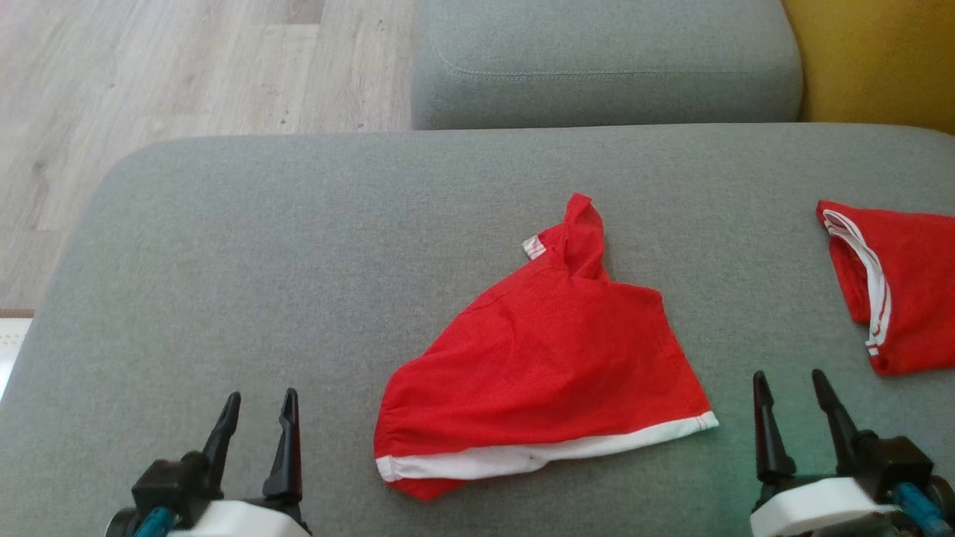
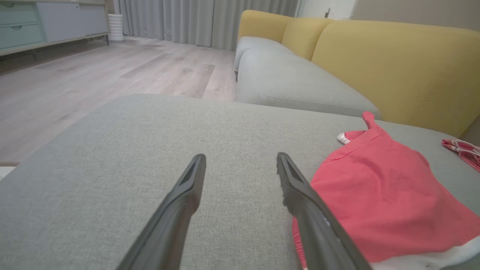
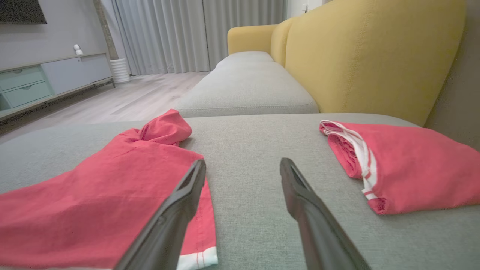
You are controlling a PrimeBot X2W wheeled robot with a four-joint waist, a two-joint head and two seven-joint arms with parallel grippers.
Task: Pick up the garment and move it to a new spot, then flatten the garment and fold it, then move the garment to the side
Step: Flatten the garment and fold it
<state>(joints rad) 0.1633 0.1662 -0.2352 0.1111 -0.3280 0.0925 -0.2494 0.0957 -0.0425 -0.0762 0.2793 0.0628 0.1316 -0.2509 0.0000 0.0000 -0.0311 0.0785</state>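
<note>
Now | left claw point(image 1: 262, 394) wide | right claw point(image 1: 789, 374) wide | garment point(image 1: 552, 358) between | folded red cloth point(image 1: 906, 291) far right

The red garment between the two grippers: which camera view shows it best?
The head view: the red garment lies whole there, white hem included. Both wrist views cut it off at their edges, and a finger hides part.

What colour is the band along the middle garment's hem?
White band; head view shows it best.
</note>
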